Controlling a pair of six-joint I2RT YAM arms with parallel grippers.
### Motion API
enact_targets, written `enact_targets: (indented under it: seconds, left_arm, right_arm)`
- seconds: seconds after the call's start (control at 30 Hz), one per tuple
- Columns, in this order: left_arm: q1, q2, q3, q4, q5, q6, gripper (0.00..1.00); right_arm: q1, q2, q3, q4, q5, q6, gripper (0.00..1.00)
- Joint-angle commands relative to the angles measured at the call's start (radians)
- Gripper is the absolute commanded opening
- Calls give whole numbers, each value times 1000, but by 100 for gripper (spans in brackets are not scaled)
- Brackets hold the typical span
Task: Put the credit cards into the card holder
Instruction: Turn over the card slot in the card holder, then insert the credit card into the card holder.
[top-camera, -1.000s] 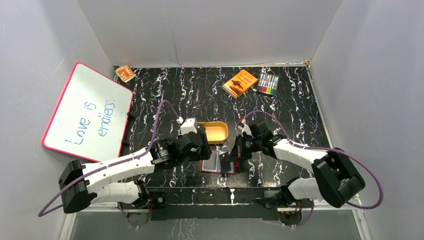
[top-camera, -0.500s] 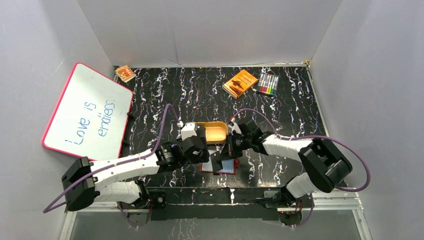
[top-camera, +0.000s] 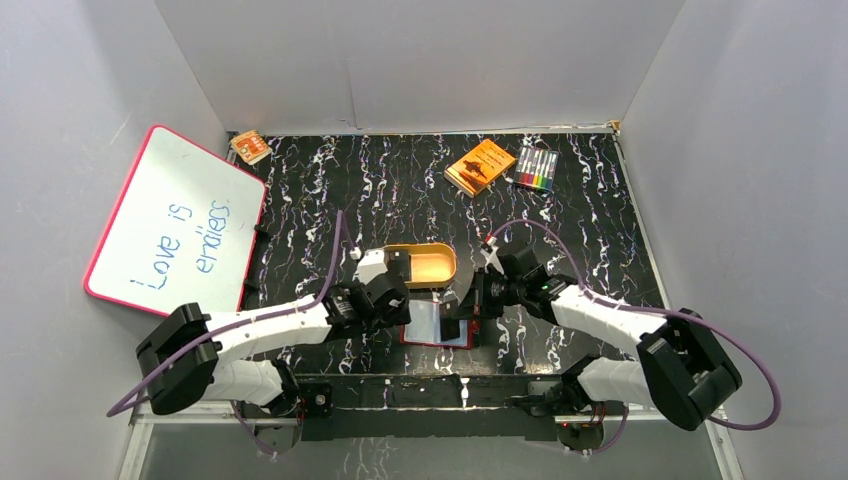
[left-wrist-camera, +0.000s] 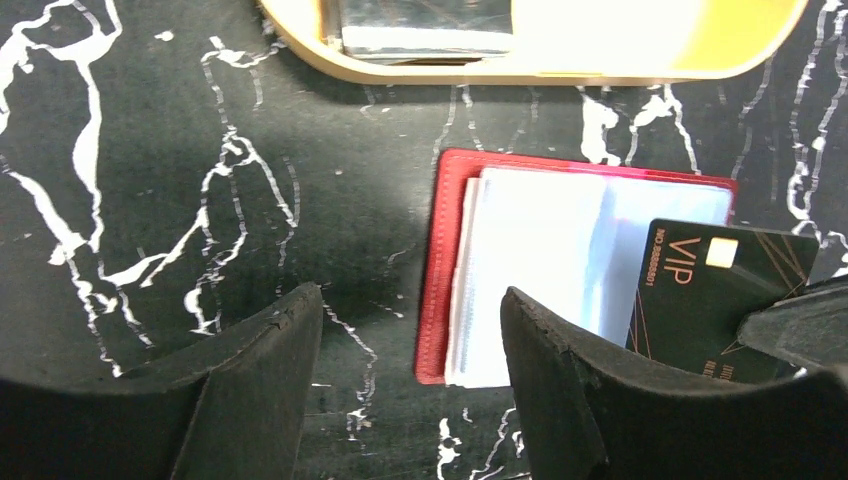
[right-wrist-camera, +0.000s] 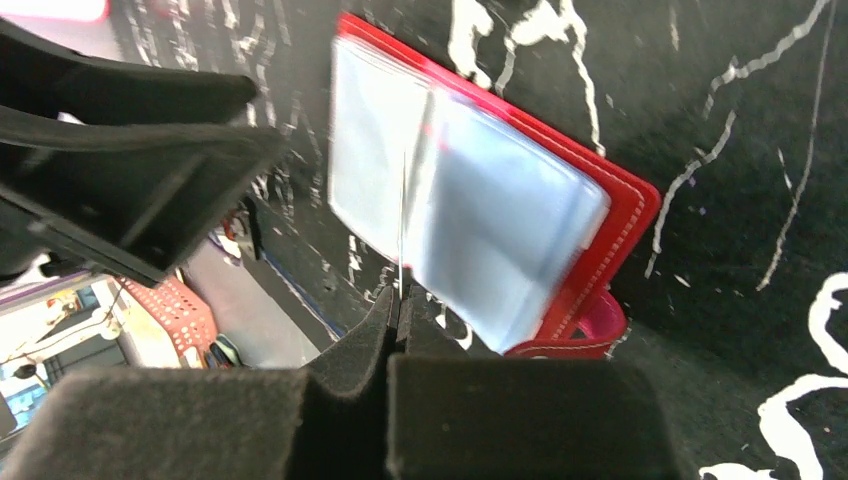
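The card holder lies open on the black mat, red with pale blue pockets; it also shows in the top view and the right wrist view. My right gripper is shut on a black VIP credit card, seen edge-on in the right wrist view. The card stands tilted over the holder's right-hand pockets. My left gripper is open and empty, low over the holder's left edge, one finger above the pockets. Another card lies in the tan tray.
The tan oval tray sits just behind the holder. An orange box and a pack of markers lie at the back right. A whiteboard leans at the left, with a small orange item behind it.
My right gripper swung left over the holder with the card, then came back right. My left gripper moved slightly nearer, toward the holder's left edge.
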Motion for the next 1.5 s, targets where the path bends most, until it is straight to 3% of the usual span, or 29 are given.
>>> enact_targets:
  seconds: [0.0, 0.9, 1.47]
  left_arm:
    - [25, -45, -39, -44, -39, -53, 62]
    - [42, 14, -119, 22, 84, -68, 53]
    - [43, 47, -133, 67, 149, -68, 45]
  right_arm:
    - [-1, 42, -17, 63, -34, 22, 0]
    - [-1, 222, -22, 247, -123, 94, 0]
    - [-3, 234, -84, 327, -28, 182, 0]
